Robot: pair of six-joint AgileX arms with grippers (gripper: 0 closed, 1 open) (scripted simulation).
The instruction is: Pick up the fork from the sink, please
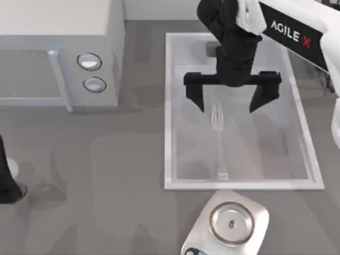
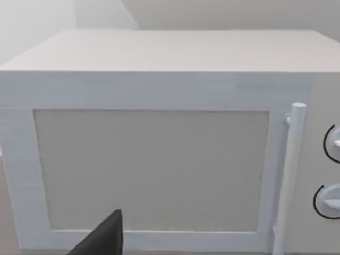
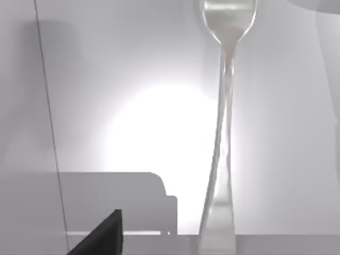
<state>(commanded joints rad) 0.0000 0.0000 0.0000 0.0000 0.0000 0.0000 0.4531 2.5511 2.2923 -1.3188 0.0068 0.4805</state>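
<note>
A slim silver fork [image 1: 218, 139] lies lengthwise on the pale bottom of the white rectangular sink [image 1: 170, 106], tines toward the far end, handle toward the near rim. My right gripper [image 1: 231, 102] hangs open over the basin, its two black fingers straddling the tines from above and apart from the fork. In the right wrist view the fork [image 3: 224, 122] runs along the glossy floor, with one black fingertip [image 3: 103, 236] at the picture's edge. My left arm [image 1: 8, 180] is parked at the table's left edge.
A white microwave [image 1: 58, 53] with two round knobs stands at the back left, and the left wrist view faces its door [image 2: 151, 170]. A silver scale with a round pan [image 1: 231, 223] sits just in front of the sink.
</note>
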